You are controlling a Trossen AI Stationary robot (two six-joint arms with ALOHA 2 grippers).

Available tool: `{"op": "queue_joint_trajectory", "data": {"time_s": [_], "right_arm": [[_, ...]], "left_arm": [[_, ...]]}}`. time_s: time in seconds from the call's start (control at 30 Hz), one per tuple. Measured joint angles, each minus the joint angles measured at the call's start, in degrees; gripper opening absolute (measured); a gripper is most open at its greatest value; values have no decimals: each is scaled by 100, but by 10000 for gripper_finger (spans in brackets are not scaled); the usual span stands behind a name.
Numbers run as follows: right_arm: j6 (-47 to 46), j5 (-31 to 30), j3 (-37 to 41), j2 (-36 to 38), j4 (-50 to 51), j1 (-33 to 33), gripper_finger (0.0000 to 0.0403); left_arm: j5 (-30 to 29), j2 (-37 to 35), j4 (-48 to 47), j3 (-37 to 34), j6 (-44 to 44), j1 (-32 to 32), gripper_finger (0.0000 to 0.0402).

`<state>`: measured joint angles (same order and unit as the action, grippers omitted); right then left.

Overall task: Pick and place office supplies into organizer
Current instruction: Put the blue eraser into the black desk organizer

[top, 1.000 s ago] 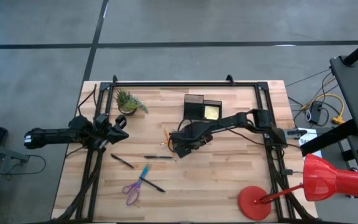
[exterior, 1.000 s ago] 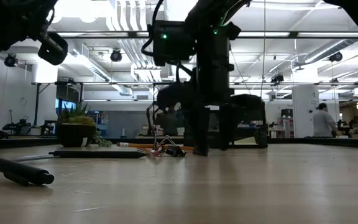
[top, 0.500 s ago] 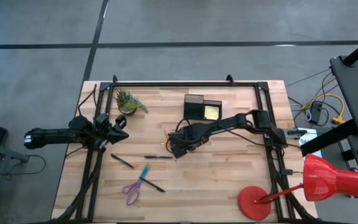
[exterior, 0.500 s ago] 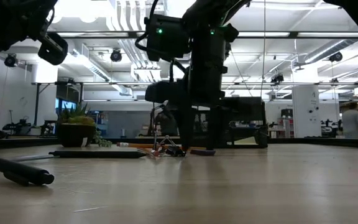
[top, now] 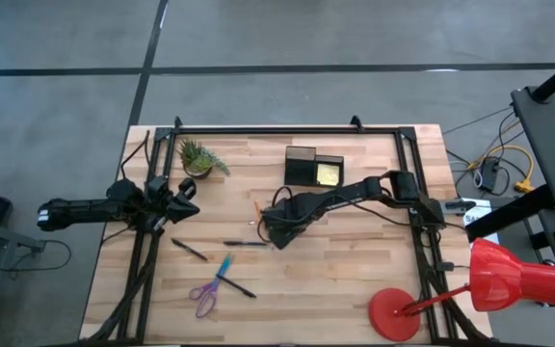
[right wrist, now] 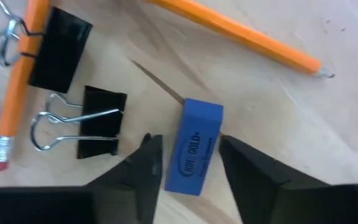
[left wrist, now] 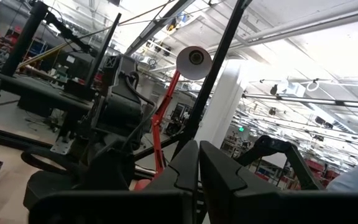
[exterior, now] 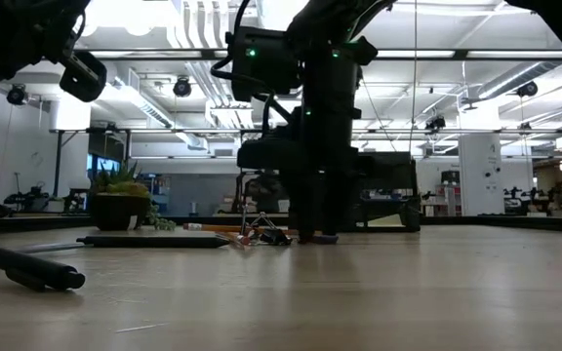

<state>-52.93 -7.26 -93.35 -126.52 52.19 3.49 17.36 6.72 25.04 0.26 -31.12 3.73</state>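
Right pincer (right wrist: 188,163) straddling rectangular blue eraser (right wrist: 194,146) on wooden worktop (right wrist: 328,137), fingers apart, not yet gripping, left pincer (left wrist: 199,171) resting closed.

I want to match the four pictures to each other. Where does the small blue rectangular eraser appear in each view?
High view: not visible; the right gripper covers that spot, mid-table.
Low view: a low bluish sliver on the table at the foot of the right gripper, hard to confirm.
Left wrist view: not in it.
Right wrist view: small blue rectangular eraser between the two dark fingers.
Shared landmark: the orange pencil.
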Motion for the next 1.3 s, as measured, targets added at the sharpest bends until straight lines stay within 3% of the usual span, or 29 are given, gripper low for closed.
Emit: {"op": "queue_joint_trajectory", "data": {"time_s": [0.23, 0.37, 0.67, 0.8, 0.93, 1.3], "right_arm": [[244, -27, 12, 45, 54, -2, 47], [276, -67, -140, 224, 122, -13, 16], [392, -813, -911, 930, 754, -170, 7], [660, -244, -1078, 1130, 781, -382, 8], [474, -17, -928, 926, 803, -330, 31], [-238, 151, -877, 115, 729, -80, 190]], "left_arm": [[0, 2, 0, -1, 0, 0, 0], [0, 0, 0, 0, 1, 0, 0], [-1, 0, -1, 0, 0, 0, 0], [1, 4, 2, 0, 0, 0, 0], [-2, 11, 2, 1, -1, 0, 0], [0, 4, 0, 0, 1, 0, 0]]}}
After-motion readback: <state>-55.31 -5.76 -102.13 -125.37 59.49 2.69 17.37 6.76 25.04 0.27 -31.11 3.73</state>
